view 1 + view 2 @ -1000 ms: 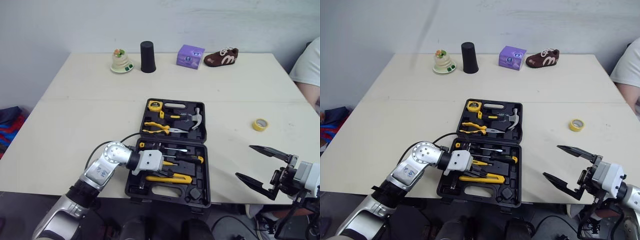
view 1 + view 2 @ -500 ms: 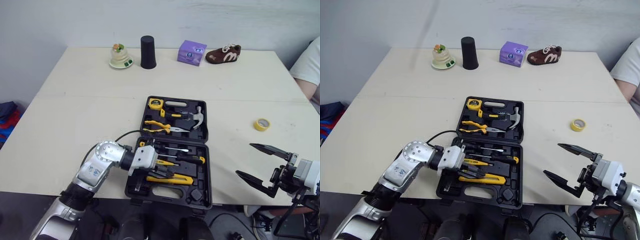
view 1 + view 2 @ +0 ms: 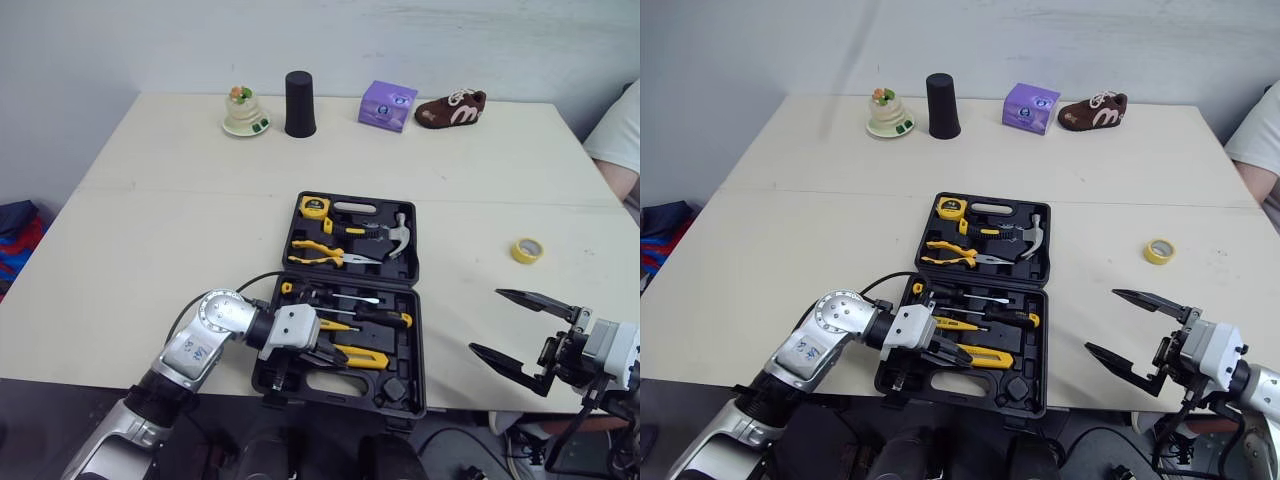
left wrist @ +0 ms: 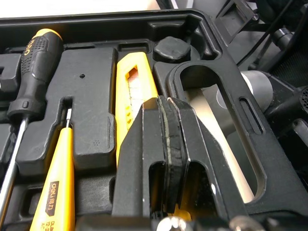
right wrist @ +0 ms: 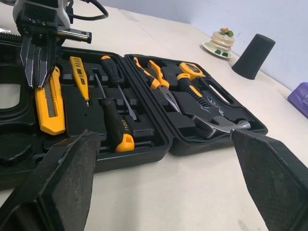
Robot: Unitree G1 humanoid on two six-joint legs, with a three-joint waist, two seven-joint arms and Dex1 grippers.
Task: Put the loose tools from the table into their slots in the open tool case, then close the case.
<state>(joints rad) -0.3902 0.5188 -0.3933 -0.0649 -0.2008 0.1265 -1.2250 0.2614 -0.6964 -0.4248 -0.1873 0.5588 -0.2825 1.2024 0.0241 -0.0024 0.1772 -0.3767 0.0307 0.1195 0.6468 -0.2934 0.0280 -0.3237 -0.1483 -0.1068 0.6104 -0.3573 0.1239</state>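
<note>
Centre frame, the left gripper (image 3: 330,349), fingers pinched together and empty, seems to be seating the yellow knife (image 3: 365,357) in the case (image 3: 409,270). The right gripper (image 3: 485,321) gapes wide; the tape roll (image 3: 524,250) is still on the table.

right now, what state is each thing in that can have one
tool case: open, lying flat
left gripper: fingers shut, over the utility knife
right gripper: fingers open, empty
utility knife: lying in the case
yellow tape roll: loose on the table
</note>
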